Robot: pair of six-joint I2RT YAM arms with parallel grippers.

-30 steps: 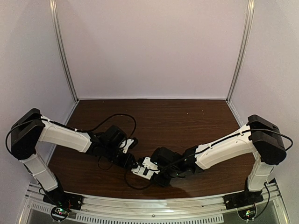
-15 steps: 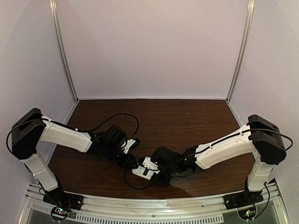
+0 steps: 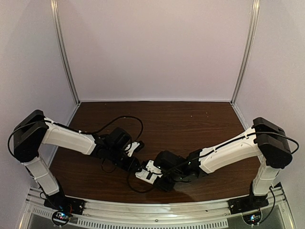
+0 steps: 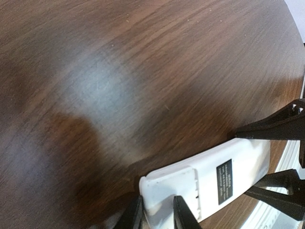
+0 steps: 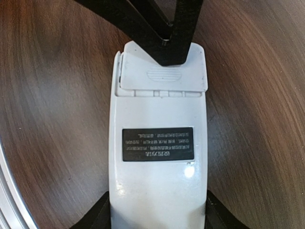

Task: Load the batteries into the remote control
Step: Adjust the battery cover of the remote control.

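The white remote control (image 3: 148, 172) lies back-up on the table near the front edge. Its back shows a black label (image 5: 158, 143) and a ribbed battery cover (image 5: 162, 74) that sits slightly askew. My right gripper (image 5: 157, 220) is shut on the remote's label end, one finger on each long side. My left gripper (image 4: 159, 212) is nearly closed, with its fingertips (image 5: 167, 33) resting on the cover end of the remote (image 4: 214, 176). The right gripper's fingers (image 4: 271, 130) show at the remote's far end. No batteries are in view.
The dark wood table (image 3: 181, 124) is walled by pale panels at the back and sides. A metal rail (image 3: 152, 212) runs along the front edge, just in front of the remote. A black cable (image 3: 119, 120) loops from the left arm.
The left wrist has shifted very slightly. The remote and the right arm stay where they were.
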